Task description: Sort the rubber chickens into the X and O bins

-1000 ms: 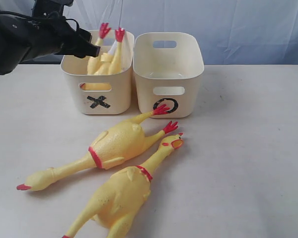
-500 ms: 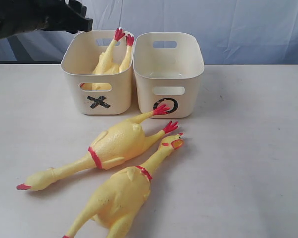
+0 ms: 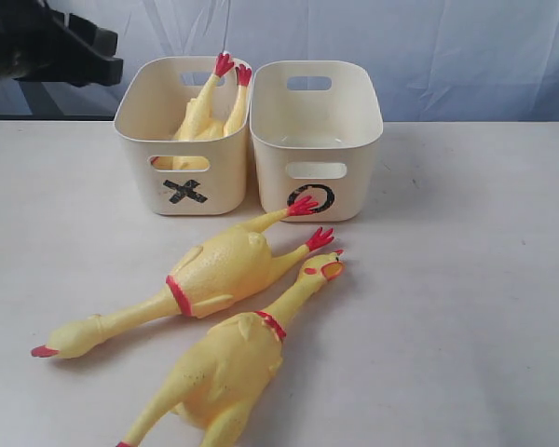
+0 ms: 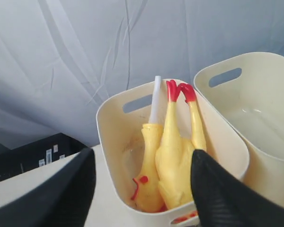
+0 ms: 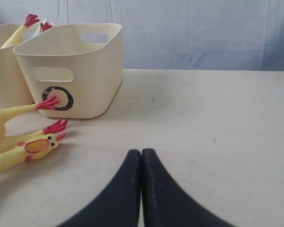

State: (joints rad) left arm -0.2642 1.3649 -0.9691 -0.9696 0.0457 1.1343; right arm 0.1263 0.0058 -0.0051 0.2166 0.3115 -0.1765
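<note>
Where the chickens [image 3: 214,275] lie: one stood in the X bin [image 3: 135,140], two laid on the table [image 3: 466,279] by the O bin [image 3: 354,130].
Left gripper [image 4: 143,156]: held apart, empty.
Right gripper [image 5: 141,153]: pressed together, empty.
Handling: judged light, soft and squashy; best gripped at the slim neck.

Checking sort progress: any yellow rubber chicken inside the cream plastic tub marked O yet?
No, the cream plastic tub marked O shows only its bare inside; a yellow rubber chicken stands feet-up in the X-marked tub.

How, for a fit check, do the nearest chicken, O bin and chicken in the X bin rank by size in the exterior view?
1. nearest chicken, though nearness inflates it
2. O bin
3. binned chicken, partly hidden by X bin
</note>
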